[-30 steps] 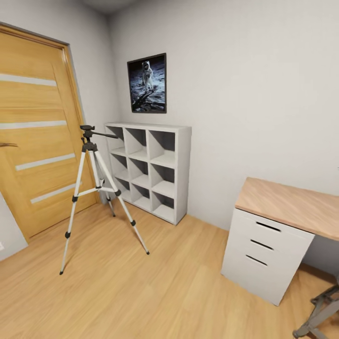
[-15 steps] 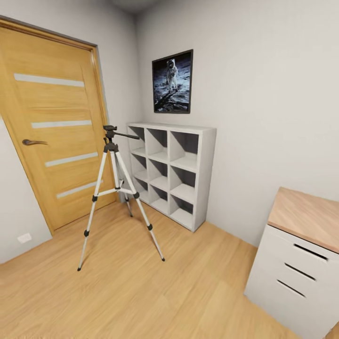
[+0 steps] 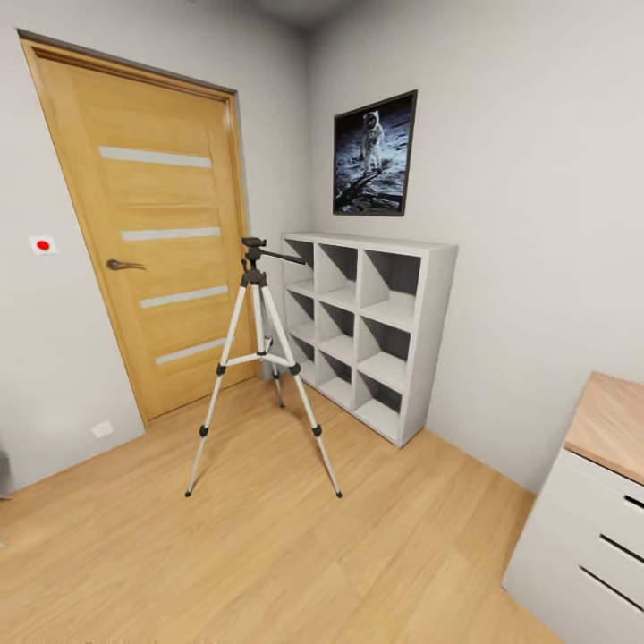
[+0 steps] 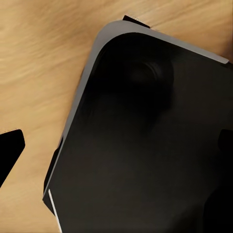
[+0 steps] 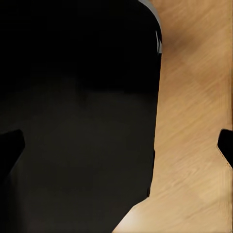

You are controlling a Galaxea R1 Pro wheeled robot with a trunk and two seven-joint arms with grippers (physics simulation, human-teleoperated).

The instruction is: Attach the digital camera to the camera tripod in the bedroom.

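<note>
- Holding nothing in the left gripper [image 4: 116,145]: spread wide, with dark fingertips [image 4: 10,150] far apart, hanging over the robot's black base [image 4: 145,87] and the floor [image 4: 43,73].
- Same with the right gripper [image 5: 116,145]: wide open and empty, above base and planks.
- Turned leftward over the last second. Camera motion, not the objects: tripod [image 3: 253,275] carried from the left of the head view to near centre, with its feet in the same place relative to the shelf [image 3: 438,340].
- Brought more of the door [image 3: 170,250] into sight, plus a red dot [image 3: 41,244] on the wall beside it. Pushed the desk [image 3: 617,420] almost off to the right.
- Standing upright on the floor between door and shelf, near both and touching neither, legs spread, pan handle pointing toward the shelf. Nothing mounted on the head.
- Cannot tell where the digital camera is. Not in either gripper, not on the tripod.
- Judged as a search or approach phase. Mounting target located and now faced, but nothing to mount in hand, so probably needs to fetch the camera first.
- Worth watching on approach: splayed legs, easy to clip with the base.
</note>
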